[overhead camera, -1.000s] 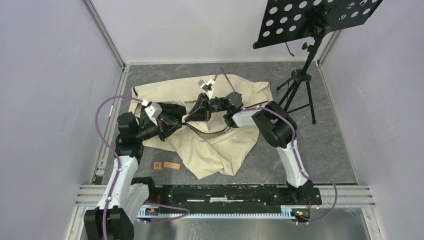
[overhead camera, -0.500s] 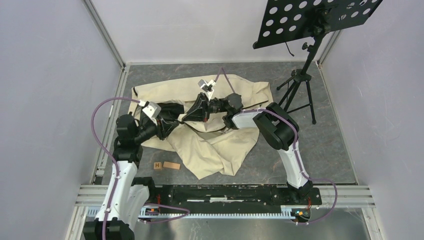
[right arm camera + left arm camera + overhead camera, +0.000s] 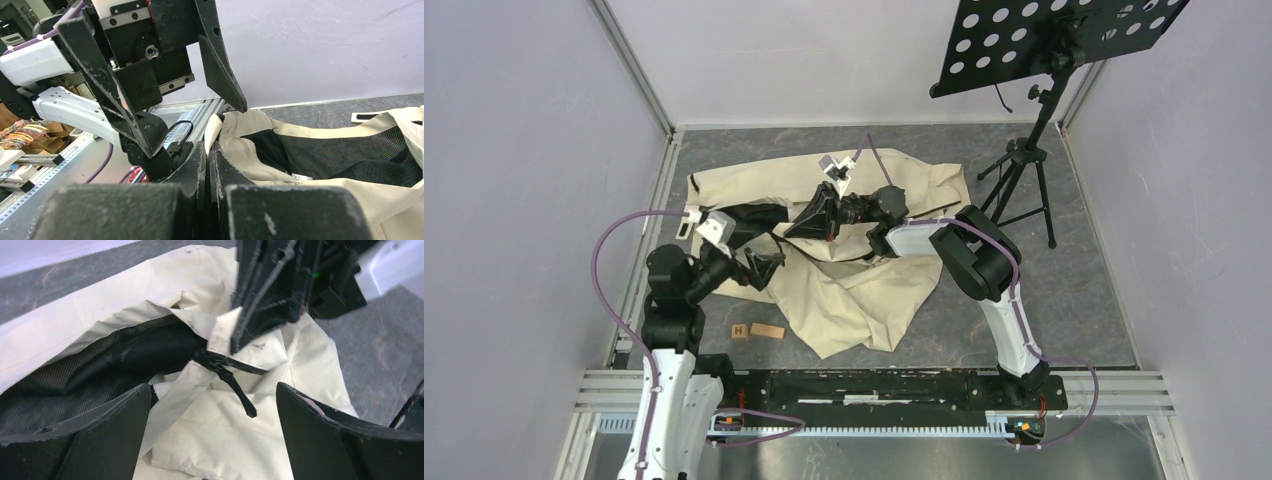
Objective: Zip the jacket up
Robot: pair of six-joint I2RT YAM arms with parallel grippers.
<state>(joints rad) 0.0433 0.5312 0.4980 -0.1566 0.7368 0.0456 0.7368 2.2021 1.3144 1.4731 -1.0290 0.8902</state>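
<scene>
Approach to the pull: right gripper [image 3: 207,145] clamps the jacket [image 3: 854,300] edge; left gripper [image 3: 212,390], released, should next close on the zipper pull [image 3: 239,396].

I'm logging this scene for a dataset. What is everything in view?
jacket: one, cream with dark lining, crumpled mid-table
zipper pull: one, dark, on the jacket's front
blocks: two, wooden, by the jacket's near-left edge
music stand: one, black, far right
table: one, grey
left gripper: one, black, open, facing the zipper pull
right gripper: one, black, shut on the jacket's edge
</scene>
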